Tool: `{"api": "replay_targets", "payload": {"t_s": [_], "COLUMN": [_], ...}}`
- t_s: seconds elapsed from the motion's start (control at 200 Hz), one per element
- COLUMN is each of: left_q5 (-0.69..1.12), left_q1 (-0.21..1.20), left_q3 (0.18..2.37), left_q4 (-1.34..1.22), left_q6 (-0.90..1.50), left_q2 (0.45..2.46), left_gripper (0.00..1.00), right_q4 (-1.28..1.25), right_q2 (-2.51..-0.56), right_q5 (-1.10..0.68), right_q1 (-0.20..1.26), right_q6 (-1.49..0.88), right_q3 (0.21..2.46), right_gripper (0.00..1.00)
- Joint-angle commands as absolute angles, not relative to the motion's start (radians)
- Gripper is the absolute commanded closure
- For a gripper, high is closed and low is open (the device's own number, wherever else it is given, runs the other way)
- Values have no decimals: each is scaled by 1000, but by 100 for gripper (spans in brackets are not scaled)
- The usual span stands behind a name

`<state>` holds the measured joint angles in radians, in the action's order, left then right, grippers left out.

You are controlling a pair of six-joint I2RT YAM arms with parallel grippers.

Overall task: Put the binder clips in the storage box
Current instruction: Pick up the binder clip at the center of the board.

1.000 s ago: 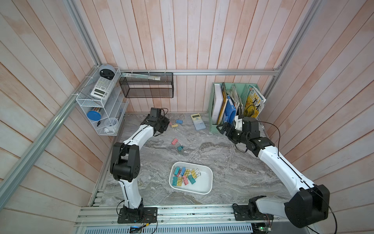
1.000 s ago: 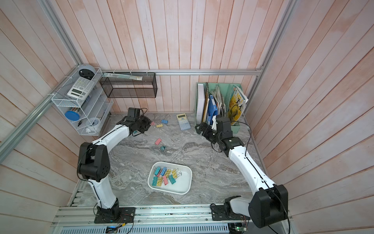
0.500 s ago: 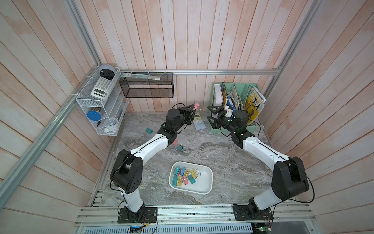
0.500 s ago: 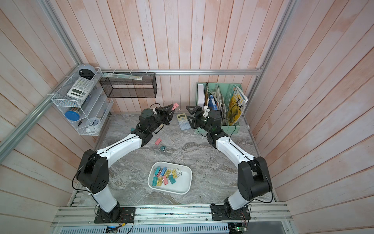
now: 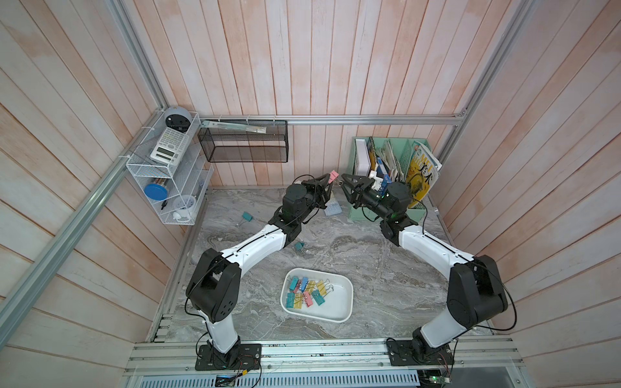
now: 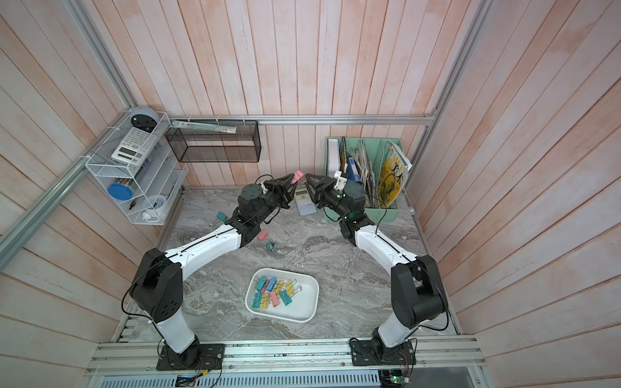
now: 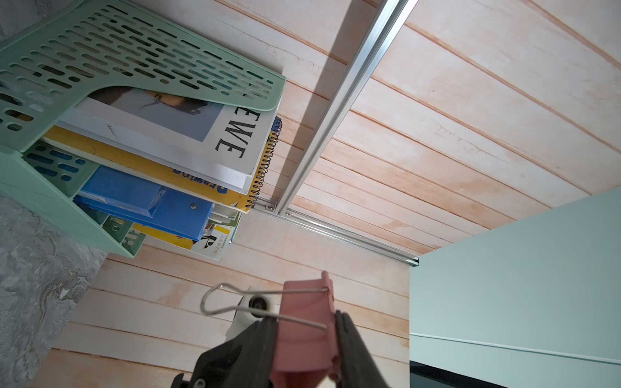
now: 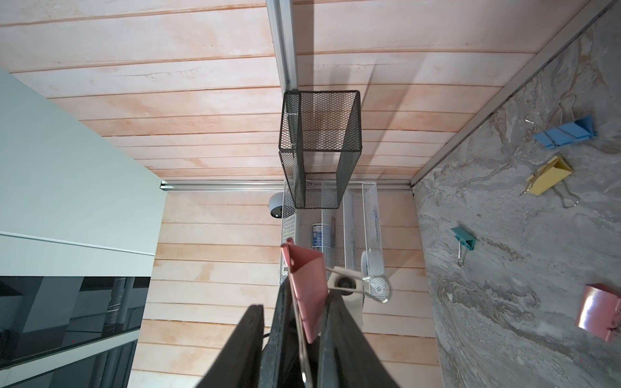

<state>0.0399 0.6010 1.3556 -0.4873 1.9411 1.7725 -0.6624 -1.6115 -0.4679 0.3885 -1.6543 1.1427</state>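
Observation:
High above the back of the table my left gripper (image 5: pixel 331 179) (image 7: pixel 304 319) is shut on a pink binder clip (image 5: pixel 333 174) (image 6: pixel 297 175) (image 7: pixel 302 349). Its wire handle points toward my right gripper (image 5: pixel 343 184) (image 6: pixel 307 177) (image 8: pixel 309 292), which meets it tip to tip. In the right wrist view dark fingers press both sides of the clip (image 8: pixel 302 268). The white storage box (image 5: pixel 349 292) (image 6: pixel 316 289) lies near the front with several clips (image 5: pixel 305 292) in it. Loose on the table are teal clips (image 5: pixel 247 216) (image 5: pixel 299 247), a pink one (image 6: pixel 262 234), a blue one (image 8: pixel 564 132) and a yellow one (image 8: pixel 551 176).
A calculator (image 6: pixel 304 201) lies under the raised grippers. The mint file holder (image 5: pixel 386 208), full of books, stands just behind the right wrist. A black mesh basket (image 5: pixel 243 144) hangs on the back wall, and a white wire shelf (image 5: pixel 168 168) is fixed at the left.
My left arm lifted the pink clip from the table's back left up to the middle. My right arm swung up to meet it, and its jaws narrowed from wide open but are not yet shut on the clip.

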Motion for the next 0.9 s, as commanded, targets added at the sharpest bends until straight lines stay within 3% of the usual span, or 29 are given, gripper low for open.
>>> {"api": "replay_targets", "payload": {"t_s": [0.0, 0.085, 0.23, 0.305, 0.37, 0.505, 0.655, 0.835, 0.895], "left_q5": [24, 24, 28, 45, 69, 101, 77, -61, -132], "left_q1": [605, 607, 612, 612, 612, 612, 587, 536, 532], "left_q3": [1354, 1355, 1355, 1363, 1376, 1382, 1384, 1441, 1437], "left_q4": [-507, -499, -468, -438, -403, -265, -11, 407, 514], "left_q6": [1928, 1923, 1898, 1862, 1799, 1613, 1309, 786, 648], "left_q2": [1761, 1761, 1750, 1742, 1733, 1675, 1555, 1412, 1378], "left_gripper": [79, 80, 80, 79, 58, 1, 0, 0, 0], "right_q4": [-720, -725, -702, -678, -654, -587, -360, 293, 408], "right_q2": [-1584, -1579, -1576, -1570, -1557, -1508, -1396, -1207, -1135], "right_q5": [-509, -509, -509, -520, -526, -531, -508, -440, -398], "right_q1": [405, 410, 410, 409, 410, 408, 409, 425, 418], "right_q6": [-1656, -1645, -1622, -1601, -1576, -1504, -1340, -1007, -986], "right_q3": [1126, 1121, 1129, 1136, 1143, 1144, 1123, 1126, 1097], "right_gripper": [65, 74, 100, 100, 100, 100, 100, 100, 100]}}
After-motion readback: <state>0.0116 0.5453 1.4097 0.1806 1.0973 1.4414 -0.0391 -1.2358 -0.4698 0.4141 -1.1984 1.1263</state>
